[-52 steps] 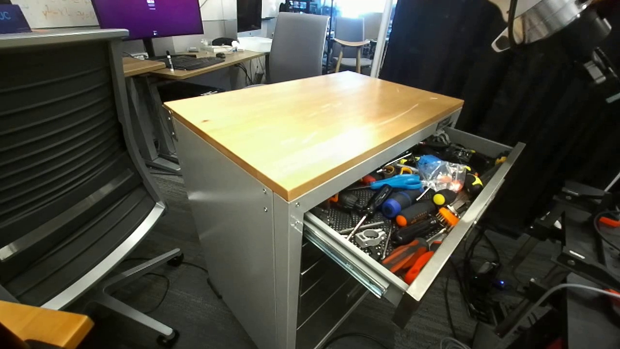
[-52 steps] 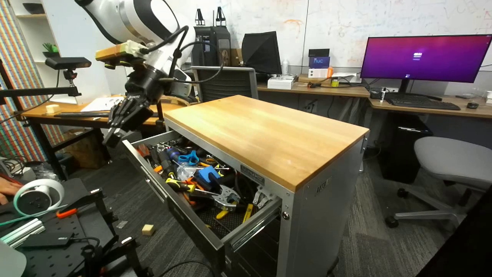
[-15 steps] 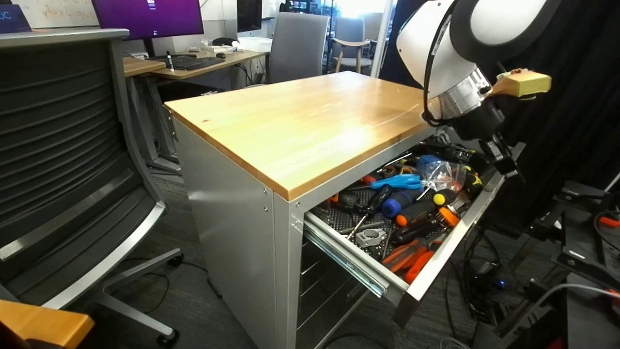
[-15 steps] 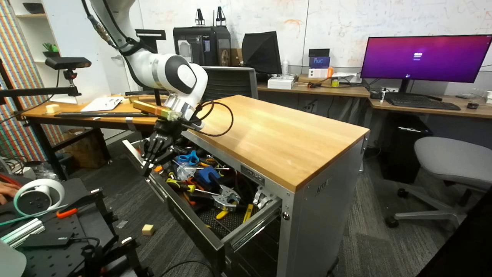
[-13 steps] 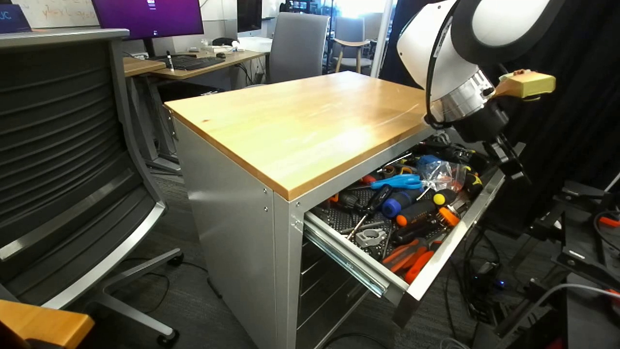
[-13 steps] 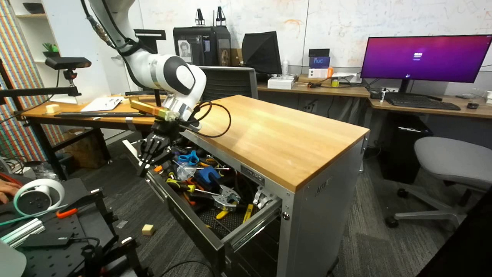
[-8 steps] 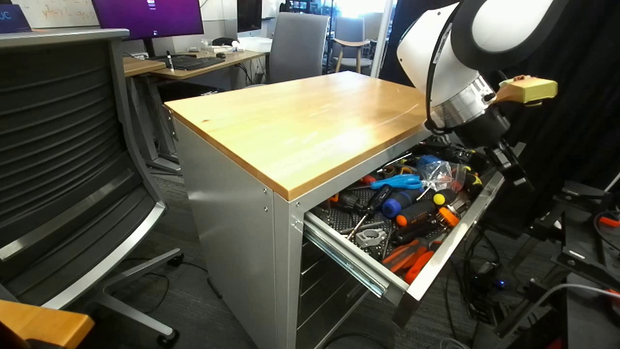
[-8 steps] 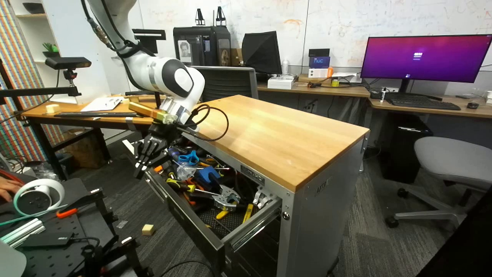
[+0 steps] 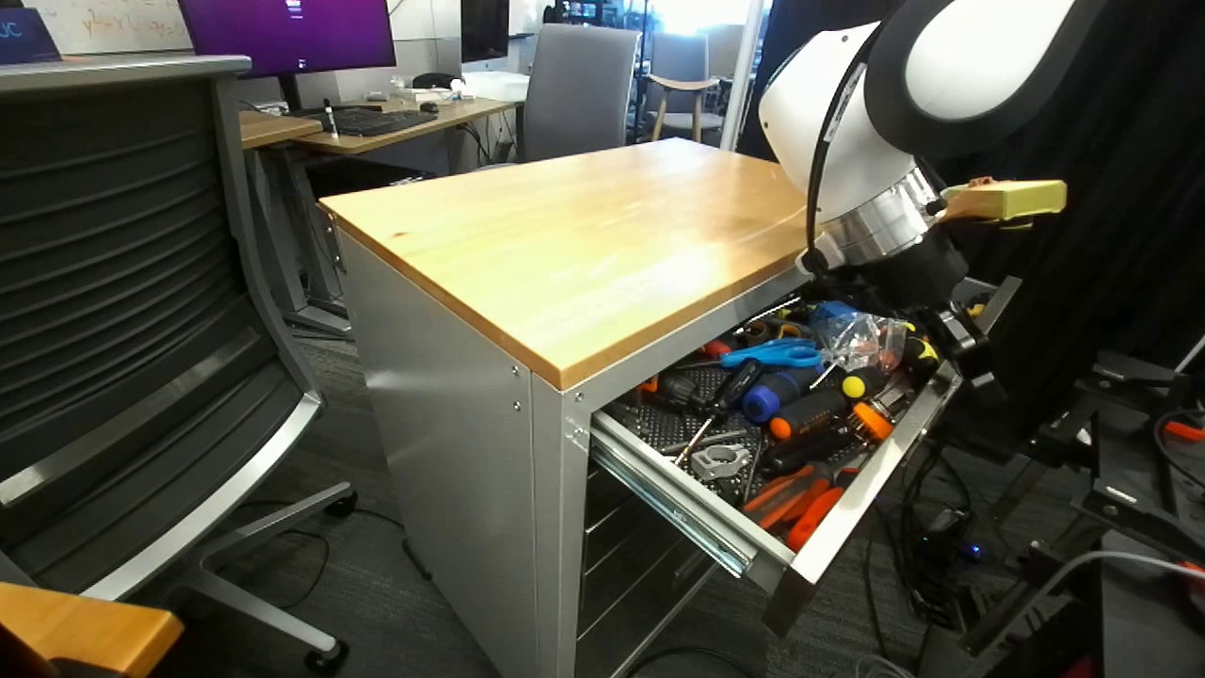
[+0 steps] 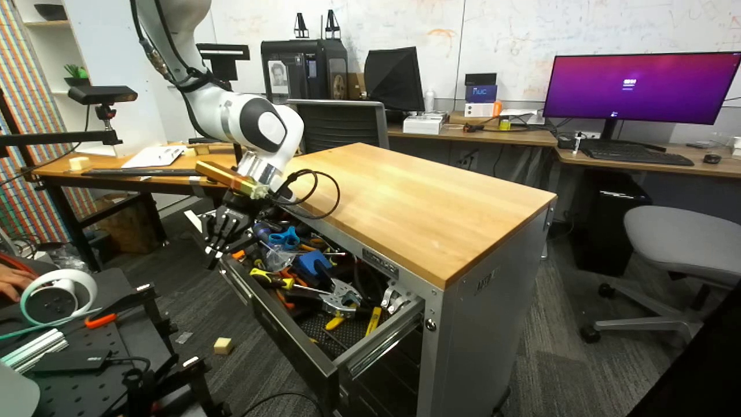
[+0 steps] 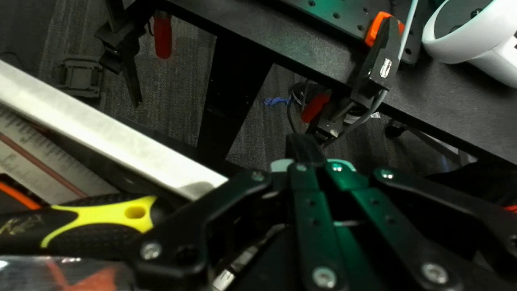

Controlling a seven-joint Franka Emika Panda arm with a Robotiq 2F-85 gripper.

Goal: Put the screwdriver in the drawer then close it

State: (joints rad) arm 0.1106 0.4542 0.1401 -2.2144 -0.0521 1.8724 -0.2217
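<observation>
The drawer is pulled open; its grey metal front shows in both exterior views (image 9: 880, 485) (image 10: 289, 341) and its rim in the wrist view (image 11: 109, 137). A screwdriver with a yellow and black handle (image 10: 272, 279) lies in it near the front wall. A yellow and black handle (image 11: 103, 220) also shows in the wrist view, left of the gripper. My gripper (image 10: 213, 260) points down at the outer side of the drawer front; it also shows at the far end (image 9: 984, 386). In the wrist view its fingers (image 11: 305, 151) are together with nothing seen between them. Contact with the front cannot be told.
The drawer holds blue scissors (image 10: 285, 237), a blue-ended handle (image 9: 774, 395), orange-handled pliers (image 9: 791, 499) and a clamp (image 10: 344, 298). The cabinet's wooden top (image 9: 602, 254) stands above. A black cart (image 11: 428, 105) with a white controller (image 11: 464, 32) stands across from the drawer front.
Over the past few seconds my arm has come over the cabinet and down to the drawer front. In the last second the gripper has sunk lower outside it. The drawer has not moved.
</observation>
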